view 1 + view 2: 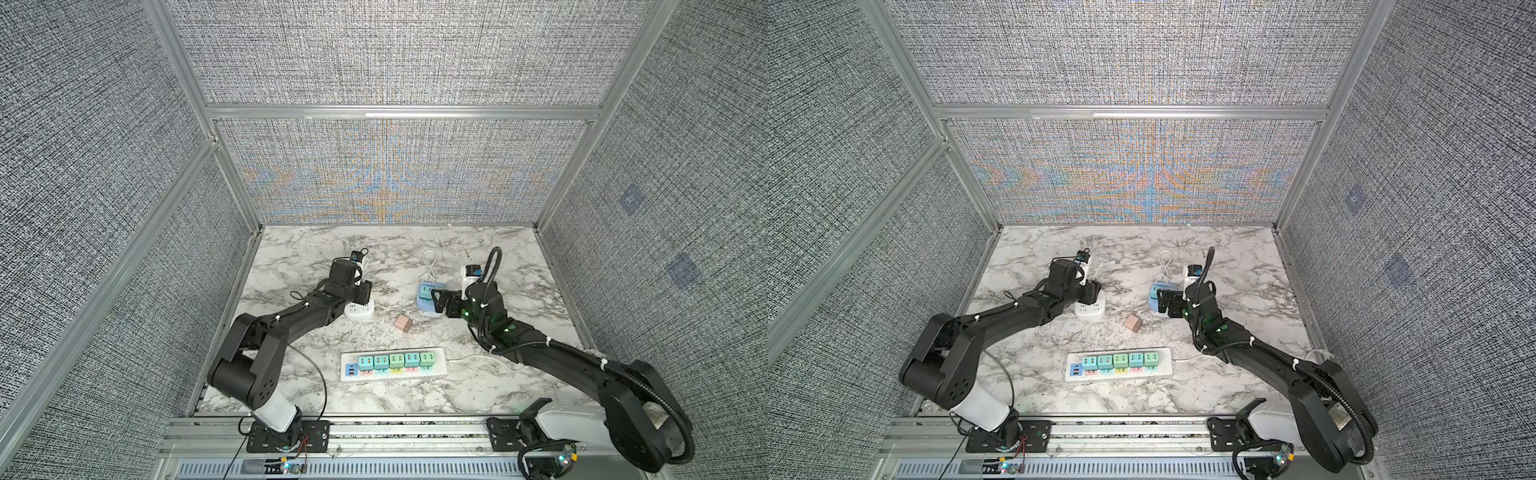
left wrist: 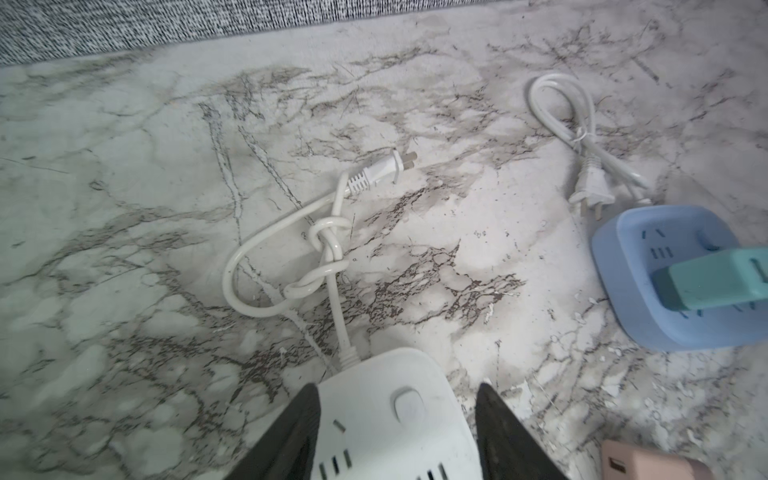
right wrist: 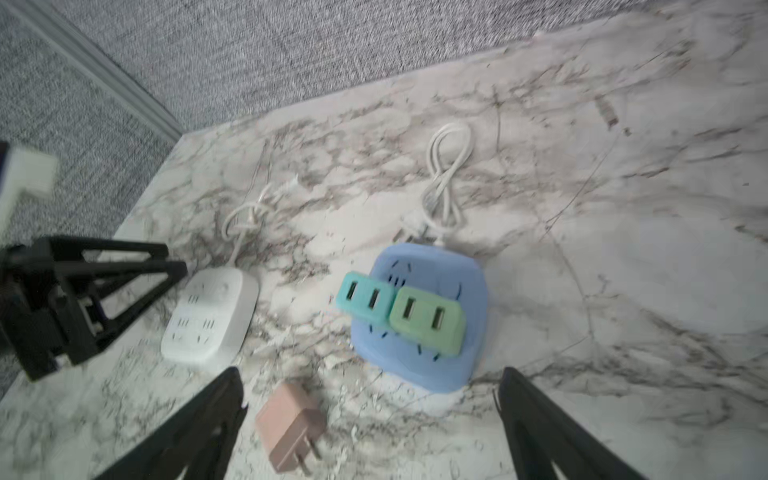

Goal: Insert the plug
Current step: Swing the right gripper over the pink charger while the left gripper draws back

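The pink plug [image 1: 403, 324] [image 3: 289, 424] lies on its side on the marble table, prongs showing, between the white socket block [image 1: 359, 312] and the blue socket block [image 1: 424, 306]. My left gripper [image 2: 395, 386] [image 1: 365, 293] is open and straddles the white socket block [image 2: 374, 415]. One finger [image 2: 291, 428] overlaps its edge, and the other stands a narrow gap off. My right gripper [image 3: 370, 370] [image 1: 436, 302] is open, wide and empty, hovering by the blue socket block [image 3: 415, 365]. The plug lies just inside one of its fingers [image 3: 199, 424].
A teal adapter [image 3: 365, 297] and a green adapter [image 3: 428, 320] sit in the blue block. A white power strip [image 1: 438, 370] near the front holds several adapters. Knotted white cord [image 2: 328, 249] and a looped cord [image 2: 582, 124] lie behind the blocks. Walls enclose the table.
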{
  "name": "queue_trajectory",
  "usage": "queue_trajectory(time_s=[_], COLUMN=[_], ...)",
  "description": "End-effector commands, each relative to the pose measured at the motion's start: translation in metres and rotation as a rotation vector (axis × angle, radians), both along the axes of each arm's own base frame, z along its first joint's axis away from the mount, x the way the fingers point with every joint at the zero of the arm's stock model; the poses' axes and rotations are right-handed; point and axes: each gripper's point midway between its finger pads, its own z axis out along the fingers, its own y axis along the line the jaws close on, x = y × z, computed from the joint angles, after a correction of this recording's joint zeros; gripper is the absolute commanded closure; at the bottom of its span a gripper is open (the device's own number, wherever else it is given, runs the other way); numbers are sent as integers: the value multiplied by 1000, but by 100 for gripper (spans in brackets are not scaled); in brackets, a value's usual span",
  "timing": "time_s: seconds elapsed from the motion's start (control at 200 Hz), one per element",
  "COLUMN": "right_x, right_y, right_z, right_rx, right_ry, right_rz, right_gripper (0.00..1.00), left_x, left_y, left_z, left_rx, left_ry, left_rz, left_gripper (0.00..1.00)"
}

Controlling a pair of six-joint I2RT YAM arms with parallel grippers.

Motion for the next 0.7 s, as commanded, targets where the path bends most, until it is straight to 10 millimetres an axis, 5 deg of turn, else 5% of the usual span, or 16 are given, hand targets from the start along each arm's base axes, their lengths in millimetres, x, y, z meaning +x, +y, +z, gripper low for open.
queue_trajectory(time_s=[0.0,0.11,0.28,0.695], right_x=[-21,-33,-39,-27], right_y=[22,38,43,79], right_z=[-16,-25,-40,-78], right_rx=[-49,-132,-236,-361], right_ry=[95,150,187,328], right_rz=[140,252,319,460], right_gripper=[4,5,5,5], left_x=[-10,-33,-68,-106], left_y=[17,56,105,152], left_z=[45,66,61,15], left_rx=[-73,-81,-94,-210], left_ry=[-154,-283,-421,-503], left_rz=[70,206,365,572], left_gripper=[34,31,21,9])
